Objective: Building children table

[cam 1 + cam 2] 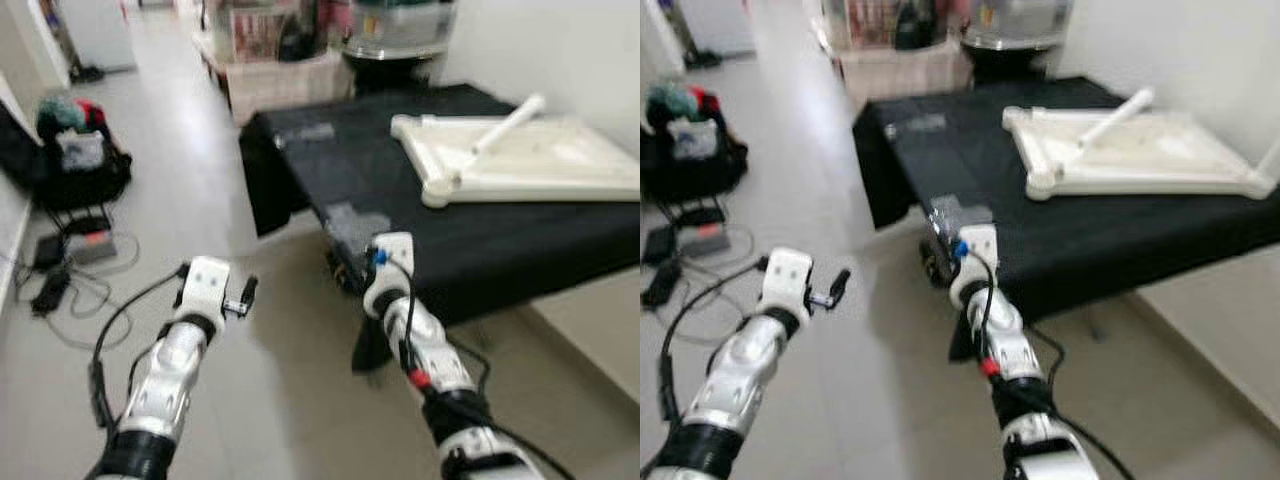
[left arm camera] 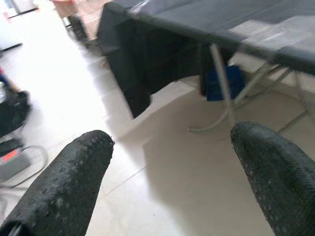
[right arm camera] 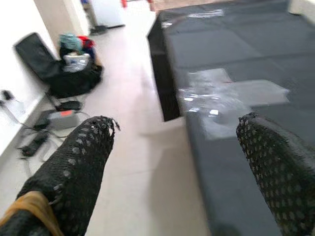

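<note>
The whole scene is soft with blur, so fine detail on the white upturned children's tabletop [image 1: 520,158] is hard to read; its far right edge is cut off by the frame in the left eye view. It lies upside down in the upper right of the frame on a table draped in black cloth [image 1: 400,190], with one white round leg [image 1: 505,127] lying slanted across its underside. Strips of tape are stuck flat on the cloth near the table's front corner.

The right gripper [image 3: 177,167] hangs at the lower centre of the head view, just over that front corner, fingers spread wide with nothing between them; the tabletop lies well apart from it, further back and to the right. The left gripper [image 2: 172,172] is at the lower left over the pale tiled floor [image 1: 260,400], fingers likewise parted and empty, facing the table's draped side and metal legs [image 2: 224,83].

A heap of dark bags [image 1: 75,150] sits in the upper left.
</note>
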You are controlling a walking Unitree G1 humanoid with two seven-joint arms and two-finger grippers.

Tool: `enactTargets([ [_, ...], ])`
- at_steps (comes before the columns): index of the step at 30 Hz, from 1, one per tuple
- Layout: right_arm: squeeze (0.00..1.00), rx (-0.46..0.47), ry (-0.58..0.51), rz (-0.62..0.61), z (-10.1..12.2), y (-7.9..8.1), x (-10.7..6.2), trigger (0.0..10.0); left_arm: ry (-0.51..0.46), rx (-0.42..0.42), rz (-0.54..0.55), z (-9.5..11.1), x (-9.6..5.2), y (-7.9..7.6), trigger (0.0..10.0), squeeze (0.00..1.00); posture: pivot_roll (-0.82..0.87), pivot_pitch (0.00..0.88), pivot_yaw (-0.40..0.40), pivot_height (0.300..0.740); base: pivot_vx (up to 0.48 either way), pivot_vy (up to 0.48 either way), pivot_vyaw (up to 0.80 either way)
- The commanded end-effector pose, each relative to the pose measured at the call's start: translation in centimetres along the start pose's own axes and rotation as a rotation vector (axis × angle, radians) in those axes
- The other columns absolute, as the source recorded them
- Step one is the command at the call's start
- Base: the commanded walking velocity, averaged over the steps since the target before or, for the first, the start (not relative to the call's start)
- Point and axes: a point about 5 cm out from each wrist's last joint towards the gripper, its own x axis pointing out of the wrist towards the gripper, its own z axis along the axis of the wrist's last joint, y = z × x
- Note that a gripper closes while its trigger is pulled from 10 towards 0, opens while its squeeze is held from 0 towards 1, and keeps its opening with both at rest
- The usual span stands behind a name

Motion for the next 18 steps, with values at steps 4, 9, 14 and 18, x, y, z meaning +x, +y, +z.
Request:
enactTargets([
  [4, 0.00, 0.007, 0.013, -0.007, -0.4, -0.1, 0.2, 10.0, 0.014, 0.061, -0.013, -0.6, 0.4, -0.4, 10.0, 0.00, -0.08, 0.000, -0.004, 0.740, 0.000, 0.000, 0.00],
  [9, 0.00, 0.023, 0.036, -0.002, -0.8, -0.4, 0.6, 10.0, 0.030, 0.091, -0.017, -1.0, 1.2, 0.0, 10.0, 0.00, -0.08, 0.000, -0.012, 0.740, 0.000, 0.000, 0.00],
  [14, 0.00, 0.055, 0.023, 0.021, -0.2, -0.4, 1.1, 10.0, 0.004, 0.112, -0.053, -0.4, 1.9, 0.2, 10.0, 0.00, -0.09, 0.000, -0.004, 0.740, 0.000, 0.000, 0.00],
  [18, 0.00, 0.063, 0.022, 0.016, 0.0, -0.4, 1.3, 10.0, 0.001, 0.132, -0.059, -0.1, 2.3, 0.3, 10.0, 0.00, -0.10, 0.000, 0.013, 0.740, 0.000, 0.000, 0.00],
])
